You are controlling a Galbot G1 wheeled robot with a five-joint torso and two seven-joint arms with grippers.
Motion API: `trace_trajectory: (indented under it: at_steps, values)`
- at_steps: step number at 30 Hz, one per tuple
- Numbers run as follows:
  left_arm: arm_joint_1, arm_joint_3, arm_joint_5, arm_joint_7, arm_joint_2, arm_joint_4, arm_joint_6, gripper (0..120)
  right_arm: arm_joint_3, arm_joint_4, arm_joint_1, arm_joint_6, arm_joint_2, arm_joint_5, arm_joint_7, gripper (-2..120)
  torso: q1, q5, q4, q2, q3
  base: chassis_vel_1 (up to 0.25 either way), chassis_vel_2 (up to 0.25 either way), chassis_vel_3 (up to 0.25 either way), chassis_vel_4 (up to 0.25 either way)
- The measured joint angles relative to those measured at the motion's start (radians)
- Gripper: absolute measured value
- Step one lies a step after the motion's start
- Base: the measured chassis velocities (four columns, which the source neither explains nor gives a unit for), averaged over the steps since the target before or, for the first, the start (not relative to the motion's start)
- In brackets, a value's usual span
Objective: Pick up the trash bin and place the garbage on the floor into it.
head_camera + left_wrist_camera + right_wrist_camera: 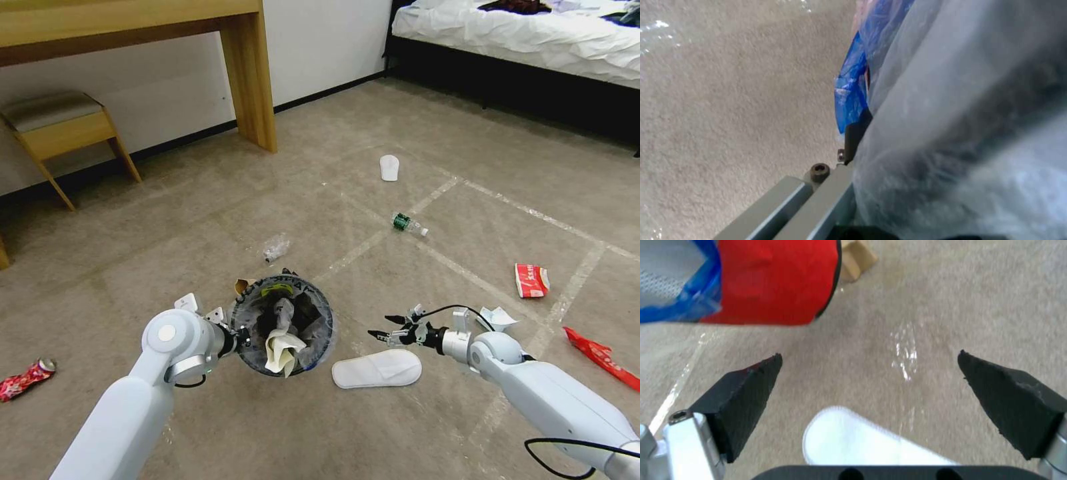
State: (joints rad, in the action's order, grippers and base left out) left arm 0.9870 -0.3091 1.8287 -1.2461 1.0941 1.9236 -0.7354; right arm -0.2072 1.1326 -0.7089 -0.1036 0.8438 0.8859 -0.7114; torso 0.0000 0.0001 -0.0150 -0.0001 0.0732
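Note:
My left gripper (235,338) is shut on the near-left rim of the trash bin (313,313), holding it above the floor (167,220). The bin holds crumpled white paper and dark scraps. In the left wrist view a black finger (857,133) presses the blue-edged clear bag (951,126). My right gripper (383,335) hangs open just right of the bin, over a white slipper (377,368). Its wrist view shows the gripper (870,355) spread wide above that slipper (853,440), beside the red bin wall (773,280). Other garbage: a slipper (389,167), a green-labelled bottle (408,225), a clear bottle (275,248), white paper (497,318).
A red-and-white wrapper (531,280) and a long red wrapper (600,357) lie to the right, a crushed can (27,380) far left. Brown cardboard (241,287) sits behind the bin. A wooden desk (250,80) and stool (63,130) stand at the back left, a bed (520,40) at the back right.

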Motion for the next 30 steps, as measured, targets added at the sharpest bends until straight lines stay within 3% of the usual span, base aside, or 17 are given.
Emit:
trace_trajectory:
  at_steps: [7,11,14,21,24,30]
  values:
    - [-0.003,-0.004,-0.012,0.007,-0.001,-0.009,0.0,0,-0.043,0.001,0.019,-0.091,-0.039,-0.002,-0.026,100,0.0,-0.0001,-0.0001,0.0,0.0,0.0,0.0,0.0,0.0]
    - [0.002,-0.007,-0.02,0.011,0.0,-0.01,0.0,0,-0.086,-0.026,0.059,-0.15,-0.054,-0.067,-0.071,100,0.0,-0.0001,0.0003,0.0,0.0,0.0,0.0,0.0,0.0]
    - [0.008,-0.013,-0.027,0.013,0.004,-0.01,0.0,0,-0.117,-0.067,0.1,-0.199,-0.054,-0.18,-0.169,100,0.0,-0.0001,0.0,0.0,0.0,0.0,0.0,0.0,0.0]
    - [0.016,-0.016,-0.032,0.014,0.007,-0.008,0.0,0,-0.14,-0.136,0.172,-0.205,-0.018,-0.408,-0.363,100,0.0,0.0,0.0002,0.0,0.0,0.0,0.0,0.0,0.0]
    - [0.018,-0.019,-0.037,0.018,0.011,-0.009,0.0,0,-0.143,-0.192,0.223,-0.198,0.02,-0.584,-0.471,100,0.0,-0.0001,0.0003,0.0,0.0,0.0,0.0,0.0,0.0]
    - [0.02,-0.02,-0.047,0.021,0.02,-0.013,0.0,0,-0.142,-0.247,0.254,-0.186,0.048,-0.662,-0.517,100,0.0,0.0001,0.0001,0.0,0.0,0.0,0.0,0.0,0.0]
